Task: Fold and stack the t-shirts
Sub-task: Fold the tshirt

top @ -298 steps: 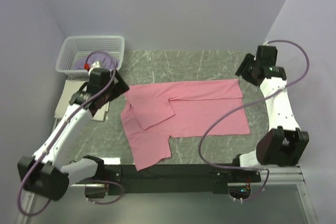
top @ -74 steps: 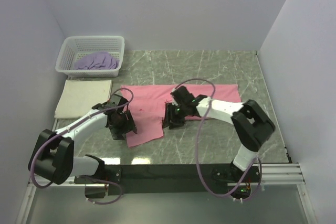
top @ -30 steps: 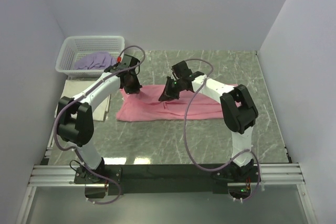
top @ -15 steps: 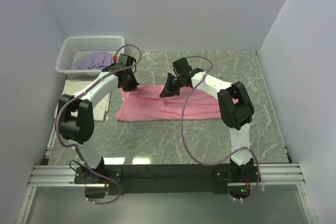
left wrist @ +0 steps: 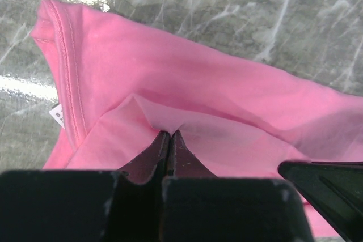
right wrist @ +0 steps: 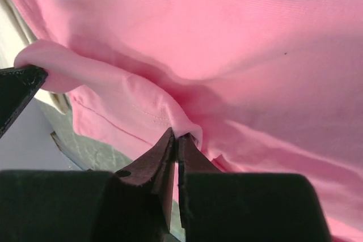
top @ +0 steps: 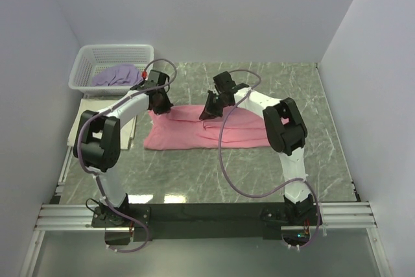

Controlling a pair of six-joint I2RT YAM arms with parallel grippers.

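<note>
Inspection of the desk (top: 259, 82) found the pink t-shirt (top: 214, 133) lying as a long folded band, to the right of the white lattice basket (top: 83, 63) and nearer the arm bases than it. The left pincer (top: 160, 103) was at the end of the band closest to the basket. In the left wrist view its fingertips (left wrist: 154, 152) were pressed fully together on a raised peak of pink fabric, with no gap between them. A small white neck label (left wrist: 57, 116) showed beside the collar seam, on the basket side of that grip. The right pincer (top: 206, 111) was farther from the basket, on the band near its middle. It was likewise clamped tight on a small ridge of the same shirt, with cloth bunched at its tips. The lavender t-shirt (top: 117, 76) lay crumpled inside the basket. The cream t-shirt (top: 76, 118) lay flat just on the near side of the basket, partly covered by the left arm. Whether its edge touched the pink shirt could not be determined.
</note>
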